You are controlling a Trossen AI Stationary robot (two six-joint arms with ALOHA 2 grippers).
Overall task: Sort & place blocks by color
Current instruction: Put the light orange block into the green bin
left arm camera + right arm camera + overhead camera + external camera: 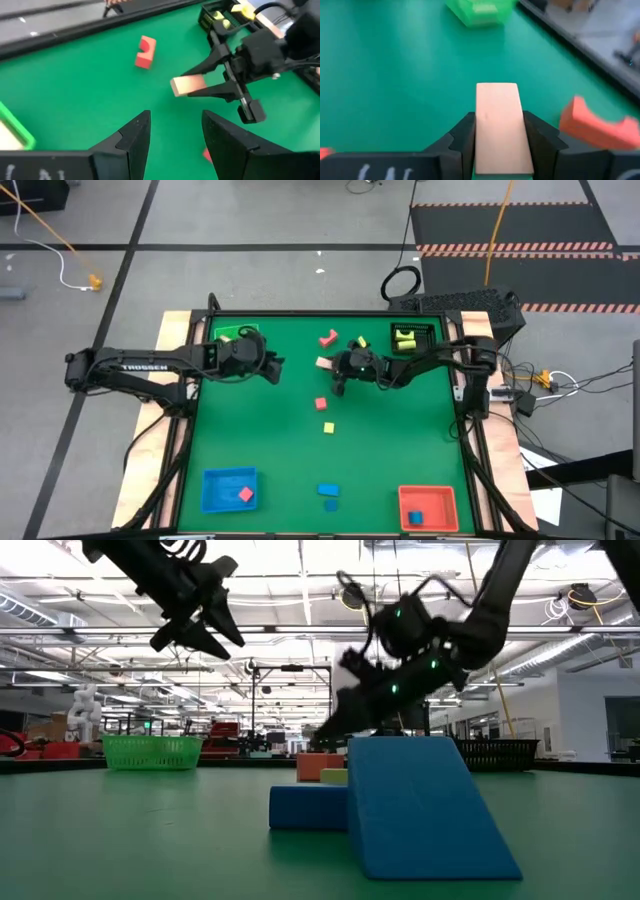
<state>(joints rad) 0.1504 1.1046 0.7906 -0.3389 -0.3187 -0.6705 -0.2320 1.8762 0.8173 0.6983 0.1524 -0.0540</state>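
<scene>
Right gripper clamps cream flat wooden bar, frame centre. Left gripper agape nearby. Probably handoff: square jaws to bar first.

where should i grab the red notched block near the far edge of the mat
Take the red block across its two flat outer sides, not the notched face, coming straight down from above: it lies flat on the green mat with free space around it. The left end effector is open and probably best placed; the right end effector is shut on a tan bar.
</scene>
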